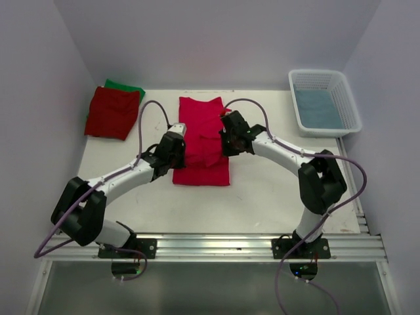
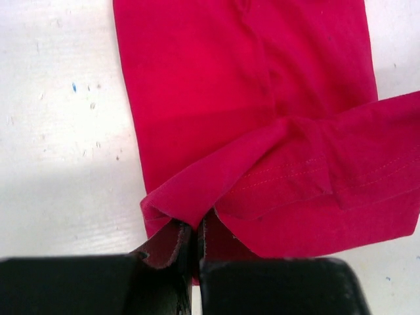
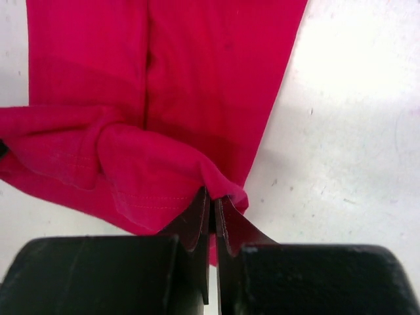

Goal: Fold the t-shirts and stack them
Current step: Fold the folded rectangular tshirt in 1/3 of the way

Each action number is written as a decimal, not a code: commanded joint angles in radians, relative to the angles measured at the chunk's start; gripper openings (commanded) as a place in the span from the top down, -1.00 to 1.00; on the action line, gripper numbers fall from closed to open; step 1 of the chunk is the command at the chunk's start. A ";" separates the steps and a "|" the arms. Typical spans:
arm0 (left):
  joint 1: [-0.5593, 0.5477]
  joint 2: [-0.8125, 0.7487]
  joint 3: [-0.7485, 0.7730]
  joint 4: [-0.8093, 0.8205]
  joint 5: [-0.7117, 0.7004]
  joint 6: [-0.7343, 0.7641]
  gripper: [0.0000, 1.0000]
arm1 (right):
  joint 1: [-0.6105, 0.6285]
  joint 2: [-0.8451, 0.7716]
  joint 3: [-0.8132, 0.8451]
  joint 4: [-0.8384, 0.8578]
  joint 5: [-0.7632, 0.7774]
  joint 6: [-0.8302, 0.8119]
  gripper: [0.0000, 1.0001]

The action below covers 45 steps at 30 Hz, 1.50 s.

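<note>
The left claw (image 2: 195, 230) is pinched shut on the left edge of the pink shirt (image 2: 243, 98), with a fold of cloth bunched between its fingers. The rest of the shirt spreads ahead of it and to its right, flat on the table (image 2: 59, 131). A lifted hem fold runs off rightward from the grip. The right claw (image 3: 211, 200) is closed on the shirt's right edge, cloth nipped between its tips. There the shirt lies ahead and to its left, a raised fold trailing left from the grip.

From above, the claws face each other across the shirt's middle, one at each side edge. The red shirt (image 1: 111, 113) lies folded well off beyond and left of the left claw. The green shirt (image 1: 128, 87) peeks out from under its far edge. The basket (image 1: 348, 98) stands well apart, beyond and right of the right claw, a blue cloth (image 1: 318, 108) inside.
</note>
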<state>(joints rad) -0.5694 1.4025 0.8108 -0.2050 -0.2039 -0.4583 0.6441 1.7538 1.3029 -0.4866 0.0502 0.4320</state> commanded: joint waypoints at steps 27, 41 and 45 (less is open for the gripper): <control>0.339 0.204 0.409 0.038 0.331 -0.005 -0.66 | -0.179 0.158 0.265 0.060 0.061 -0.019 -0.19; 0.166 0.314 0.300 0.038 0.636 0.015 1.00 | -0.181 0.076 0.055 0.140 -0.147 0.042 1.00; 0.117 0.360 0.317 0.021 0.618 0.010 1.00 | -0.179 0.079 0.052 0.134 -0.150 0.039 1.00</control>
<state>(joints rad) -0.4301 1.7466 1.0779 -0.1913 0.3836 -0.4561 0.4641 1.8278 1.3552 -0.3790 -0.0715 0.4633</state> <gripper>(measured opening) 0.004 0.010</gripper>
